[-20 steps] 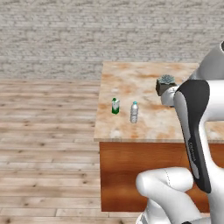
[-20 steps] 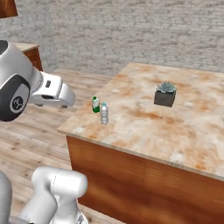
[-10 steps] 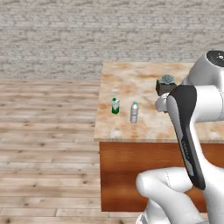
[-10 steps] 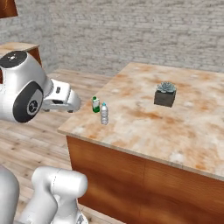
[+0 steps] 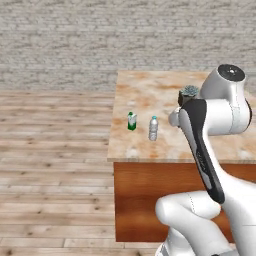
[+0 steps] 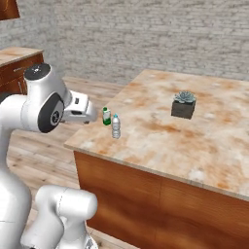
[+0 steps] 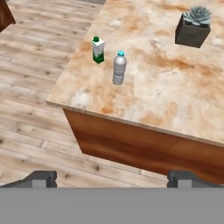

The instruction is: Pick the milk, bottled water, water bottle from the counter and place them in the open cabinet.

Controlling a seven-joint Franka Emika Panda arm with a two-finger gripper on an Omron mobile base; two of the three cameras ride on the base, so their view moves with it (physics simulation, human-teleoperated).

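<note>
The milk (image 7: 98, 50) is a small green-and-white carton standing near the left edge of the beige marble counter (image 7: 175, 92). Just right of it stands the bottled water (image 7: 119, 68), clear with a blue cap. Both also appear as the milk (image 5: 131, 121) (image 6: 106, 116) and the bottled water (image 5: 153, 128) (image 6: 115, 126). My gripper (image 7: 113, 179) hangs open and empty off the counter's near-left corner, above the floor, its fingertips (image 7: 41, 178) far apart. The hand (image 6: 80, 109) is a short way left of the milk. The water bottle and the open cabinet are out of view.
A potted succulent (image 7: 192, 28) (image 6: 184, 104) sits further back on the counter. Wooden floor (image 5: 55, 150) lies left of the island, a grey brick wall (image 5: 100, 40) behind. A lower cupboard unit (image 6: 14, 65) stands at the far left, with a reddish-brown wooden corner (image 6: 8, 8) above it.
The arm has swung down and forward, carrying the hand closer to the milk and bottled water. The jaws stay wide apart. Nothing on the counter has moved.
</note>
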